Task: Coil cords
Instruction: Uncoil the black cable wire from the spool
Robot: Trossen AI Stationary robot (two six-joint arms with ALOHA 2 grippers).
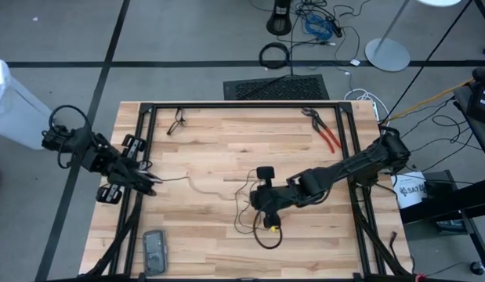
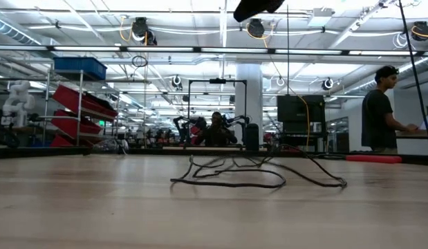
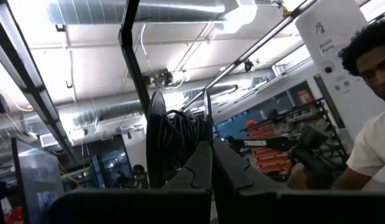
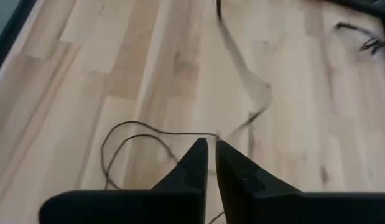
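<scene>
The thin black cord (image 1: 244,205) lies in loose loops mid-table, piled low in the low view (image 2: 234,176). One strand (image 1: 175,180) runs toward the table's left edge, where my left gripper (image 1: 150,183) is shut on it, raised and tipped upward. In the left wrist view a bunch of cord loops (image 3: 178,134) shows beyond the fingertips (image 3: 208,152). My right gripper (image 1: 264,213) hangs slanting down over the loops. Its fingers (image 4: 211,149) are nearly shut, well above the strands. They do not touch the cord. My left gripper pinches a single strand of cord between its two fingers. The fingers slant upward at the table's left edge. One strand (image 1: 170,180) trails slack from the gripper onto the wood.
Red-handled pliers (image 1: 327,135) lie at the far right. A small dark item (image 1: 176,121) sits at the far left, and a grey flat object (image 1: 154,249) near the front left. Black frame rails (image 1: 242,104) border the table. People stand beyond the table (image 2: 383,111) (image 3: 372,93).
</scene>
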